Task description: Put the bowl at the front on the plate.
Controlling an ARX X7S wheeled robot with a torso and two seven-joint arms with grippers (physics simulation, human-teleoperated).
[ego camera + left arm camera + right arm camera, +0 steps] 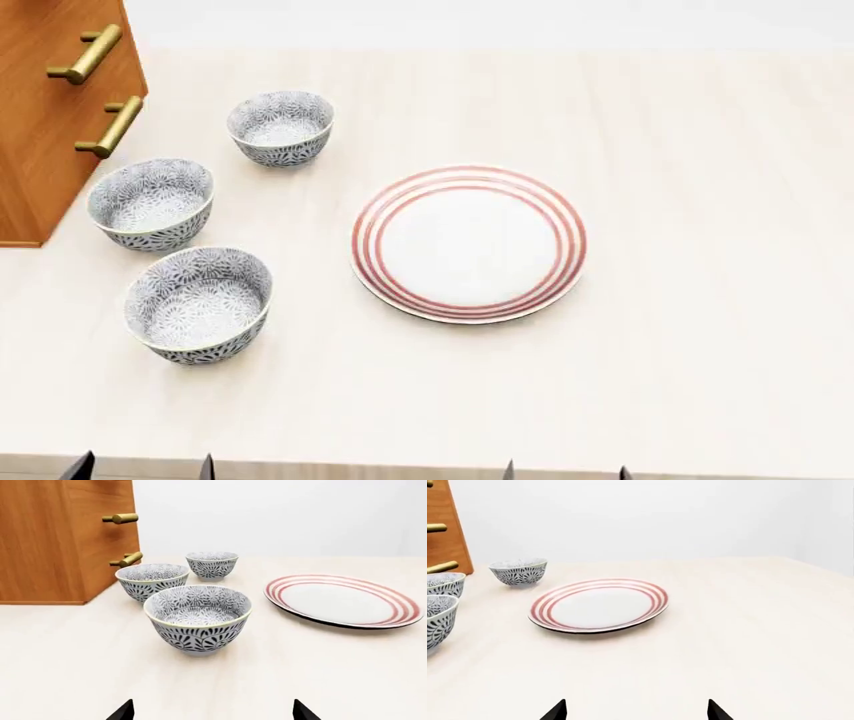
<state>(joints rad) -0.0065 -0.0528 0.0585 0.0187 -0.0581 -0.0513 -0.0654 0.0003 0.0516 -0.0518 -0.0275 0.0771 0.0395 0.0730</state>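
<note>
Three small round ceramic bowls, white with a dense blue-grey flower pattern, stand in a curved row on the pale wooden surface [694,380], beside a brown wooden cabinet [40,150] with brass handles. Of these, the bowl at the front [199,305] is the nearest to the robot, and it stands upright and empty, apart from the middle bowl [151,203] and the far bowl [280,127]. To its right — near, but not touching — lies the wide shallow white plate with three thin red rings [469,243], also with nothing on it.

As I judge it, the task is not yet started in any real sense: no bowl is lifted, and the plate waits bare. The left gripper [212,714] is low in front of the front bowl, its two dark fingertips spread wide and holding nothing — the bowl sits between their lines in the wrist view. The right gripper [636,712] faces the plate, likewise spread and with nothing in it. What remains is everything: approach, grasp, carry, and set down on the plate.
</note>
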